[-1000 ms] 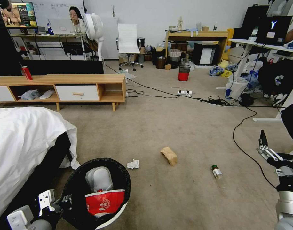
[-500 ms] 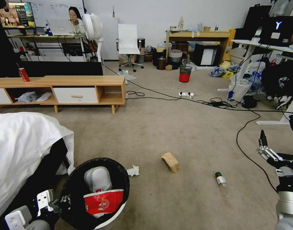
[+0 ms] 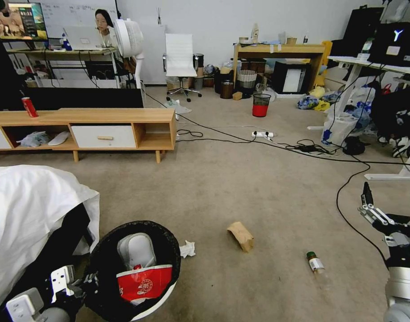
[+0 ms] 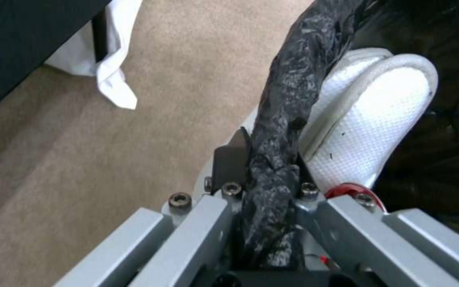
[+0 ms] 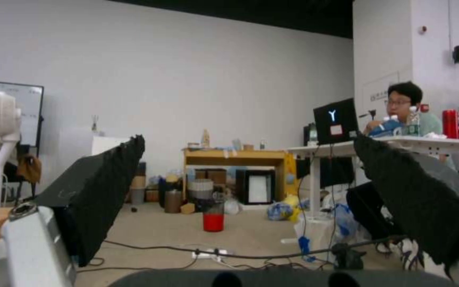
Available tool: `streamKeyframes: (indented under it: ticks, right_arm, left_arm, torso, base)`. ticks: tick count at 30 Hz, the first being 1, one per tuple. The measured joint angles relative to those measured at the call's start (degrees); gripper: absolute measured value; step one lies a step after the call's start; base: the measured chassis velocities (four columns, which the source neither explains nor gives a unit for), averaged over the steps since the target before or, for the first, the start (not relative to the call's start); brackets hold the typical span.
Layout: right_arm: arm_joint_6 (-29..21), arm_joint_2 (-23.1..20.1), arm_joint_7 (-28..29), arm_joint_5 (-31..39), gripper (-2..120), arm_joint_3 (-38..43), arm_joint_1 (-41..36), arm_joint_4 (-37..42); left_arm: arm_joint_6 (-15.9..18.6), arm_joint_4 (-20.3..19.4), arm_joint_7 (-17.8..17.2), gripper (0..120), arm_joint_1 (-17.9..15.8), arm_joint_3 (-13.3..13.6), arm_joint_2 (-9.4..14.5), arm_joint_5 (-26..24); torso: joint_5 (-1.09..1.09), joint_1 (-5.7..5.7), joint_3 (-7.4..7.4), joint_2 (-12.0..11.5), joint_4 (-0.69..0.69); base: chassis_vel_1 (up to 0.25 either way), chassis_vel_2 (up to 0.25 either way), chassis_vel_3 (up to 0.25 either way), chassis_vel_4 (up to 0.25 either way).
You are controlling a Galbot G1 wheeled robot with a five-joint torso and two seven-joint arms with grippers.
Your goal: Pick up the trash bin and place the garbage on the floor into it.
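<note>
I'm seeing my left gripper (image 4: 269,175) clamping the black-bagged rim of the round white plastic trash bin (image 3: 138,230), carrying it at seven o'clock in the head view, with a red-and-white wrapper (image 3: 144,282) inside. On the beige short-pile carpet floor (image 3: 258,188), crumpled white tissue (image 3: 187,249) is sitting just beside the bin, a brown paper bag (image 3: 241,235) at six o'clock, a small clear green-capped bottle (image 3: 315,262) at five. My right gripper (image 3: 388,201) is hanging at four o'clock, fingers (image 5: 102,187) spread apart.
</note>
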Motion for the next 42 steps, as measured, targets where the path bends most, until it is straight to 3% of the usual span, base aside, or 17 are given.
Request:
streamKeyframes:
  ticks: [10, 15, 18, 19, 21, 22, 24, 25, 27, 28, 31, 34, 36, 39, 42]
  right_arm:
    - [0.33, -0.83, -1.11, -0.96, 100, 0.13, 0.24, -1.00]
    - [-4.63, -4.55, 0.18, -0.61, 100, 1.32, -1.26, -0.97]
    - [-14.15, -8.00, 1.43, 4.03, 100, 2.79, -3.37, 0.58]
    - [-14.15, -8.00, 1.43, 4.03, 100, 2.79, -3.37, 0.58]
    - [-22.34, -10.05, 1.91, 7.23, 100, 3.89, -4.55, 1.93]
    - [-22.34, -10.05, 1.91, 7.23, 100, 3.89, -4.55, 1.93]
    - [-29.09, -11.57, 2.31, 9.88, 100, 4.67, -5.37, 3.35]
    - [-29.09, -11.57, 2.31, 9.88, 100, 4.67, -5.37, 3.35]
    - [-34.74, -12.64, 2.94, 13.15, 100, 5.03, -5.39, 4.22]
    - [-34.74, -12.64, 2.94, 13.15, 100, 5.03, -5.39, 4.22]
    - [-44.66, -14.28, 3.71, 18.51, 100, 5.59, -4.18, 4.45]
    - [-48.37, -15.00, 3.83, 19.58, 100, 5.85, -3.85, 4.10]
    - [-56.61, -16.19, 2.77, 21.96, 100, 6.76, -3.02, 2.36]
    - [-60.51, -17.24, 1.54, 23.07, 100, 6.98, -2.36, -0.60]
    - [-61.10, -17.98, -0.97, 20.64, 100, 6.76, -2.35, -4.35]
  left_arm:
    - [0.00, 0.31, -0.05, 2, -0.17, -0.03, 0.13, -0.06]
    - [0.00, 0.46, -0.05, 2, -0.16, -0.43, 0.55, -0.37]
    - [0.00, 0.69, -0.05, 2, -0.06, -0.56, 0.76, -0.48]
    - [0.00, 0.69, -0.05, 2, -0.06, -0.56, 0.76, -0.48]
    - [0.00, 0.96, -0.01, 2, -0.09, -0.59, 0.88, -0.52]
    - [0.00, 0.96, -0.01, 2, -0.09, -0.59, 0.88, -0.52]
    - [0.00, 1.16, 0.08, 2, -0.17, -0.60, 0.90, -0.52]
    - [0.00, 1.16, 0.08, 2, -0.17, -0.60, 0.90, -0.52]
    - [0.00, 1.32, 0.28, 2, -0.20, -0.59, 0.96, -0.55]
    - [0.00, 1.32, 0.28, 2, -0.20, -0.59, 0.96, -0.55]
    - [0.00, 1.52, 0.42, 2, -0.42, -0.58, 1.17, -0.74]
    - [0.00, 1.59, 0.43, 2, -0.52, -0.59, 1.29, -0.87]
    - [0.00, 1.84, 0.49, 2, -0.58, -0.60, 1.52, -1.04]
    - [0.00, 2.17, 0.61, 2, -0.77, -0.60, 1.72, -1.13]
    - [-0.01, 2.58, 0.67, 2, -1.03, -0.58, 1.80, -1.15]
  torso:
    - [0.01, 0.00, 0.00, 0.00, 0.00]
    - [0.00, 0.00, 0.00, 0.00, 0.00]
    - [0.01, 0.00, 0.00, 0.00, 0.00]
    - [0.01, 0.00, 0.00, 0.00, 0.00]
    - [0.01, 0.00, 0.00, 0.00, 0.00]
    - [0.01, 0.00, 0.00, 0.00, 0.00]
    - [0.01, 0.00, 0.00, 0.00, 0.00]
    - [0.01, 0.00, 0.00, 0.00, 0.00]
    - [0.01, 0.00, 0.00, 0.00, 0.00]
    - [0.01, 0.00, 0.00, 0.00, 0.00]
    - [0.02, 0.00, 0.00, 0.00, 0.01]
    - [0.01, 0.00, 0.00, 0.00, 0.00]
    - [0.01, 0.00, 0.00, 0.00, 0.00]
    - [0.02, 0.00, 0.00, 0.00, 0.01]
    - [0.01, 0.00, 0.00, 0.00, 0.00]
  base:
    - [-0.036, 0.041, 0.039, -0.035]
    - [0.000, 0.000, 0.000, 0.000]
    - [0.000, 0.000, 0.000, 0.000]
    - [0.000, 0.000, 0.000, 0.000]
    - [0.000, 0.000, 0.000, 0.000]
    - [0.000, 0.000, 0.000, 0.000]
    - [0.000, 0.000, 0.000, 0.000]
    - [0.000, 0.000, 0.000, 0.000]
    - [0.000, 0.000, 0.000, 0.000]
    - [0.000, 0.000, 0.000, 0.000]
    - [0.000, 0.000, 0.000, 0.000]
    - [0.000, 0.000, 0.000, 0.000]
    - [0.000, 0.000, 0.000, 0.000]
    - [0.000, 0.000, 0.000, 0.000]
    - [0.000, 0.000, 0.000, 0.000]
